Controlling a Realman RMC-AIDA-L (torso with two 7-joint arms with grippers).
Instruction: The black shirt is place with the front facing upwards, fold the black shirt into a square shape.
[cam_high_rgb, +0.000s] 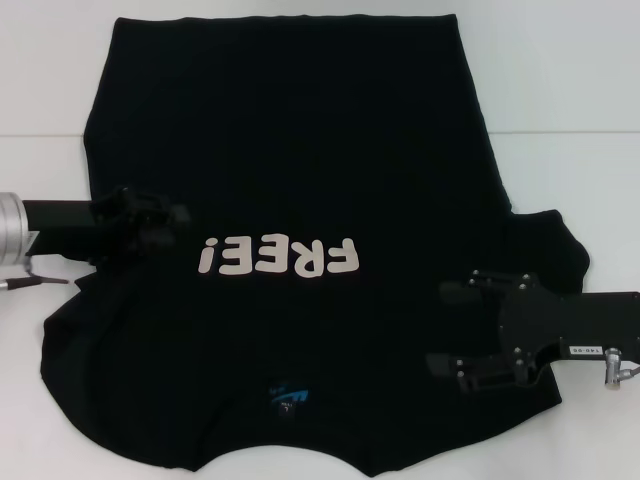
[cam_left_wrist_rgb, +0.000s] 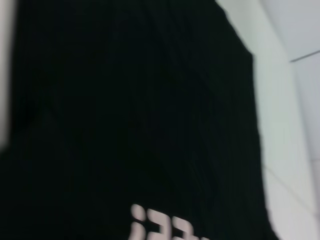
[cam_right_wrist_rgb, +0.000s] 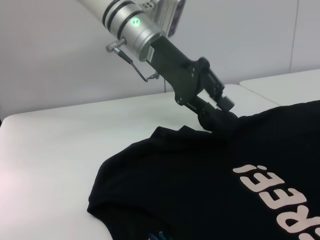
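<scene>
Letting go of cloth at the left sleeve: left gripper (cam_high_rgb: 165, 228) opening at a raised peak of the black shirt (cam_high_rgb: 300, 150), seen from the right wrist view as fingers parting at a tented fold (cam_right_wrist_rgb: 216, 116) lifted off the table (cam_right_wrist_rgb: 60, 140). Fold direction from this side: inward, across the shirt's width toward the "FREE!" lettering (cam_high_rgb: 278, 257), which sits just beside the gripper.

Hovering over the opposite sleeve side: right gripper (cam_high_rgb: 455, 327), jaws spread wide, two fingers parallel and pointing inward over the cloth; nothing between them. No contact with the fabric below.

Lying front-up and spread flat: shirt with collar and blue neck label (cam_high_rgb: 290, 400) toward the robot, hem at the far edge; long axis running away from the robot. Each arm nearest its own sleeve. No fold completed yet, judging from the full outline visible; task at its start.
</scene>
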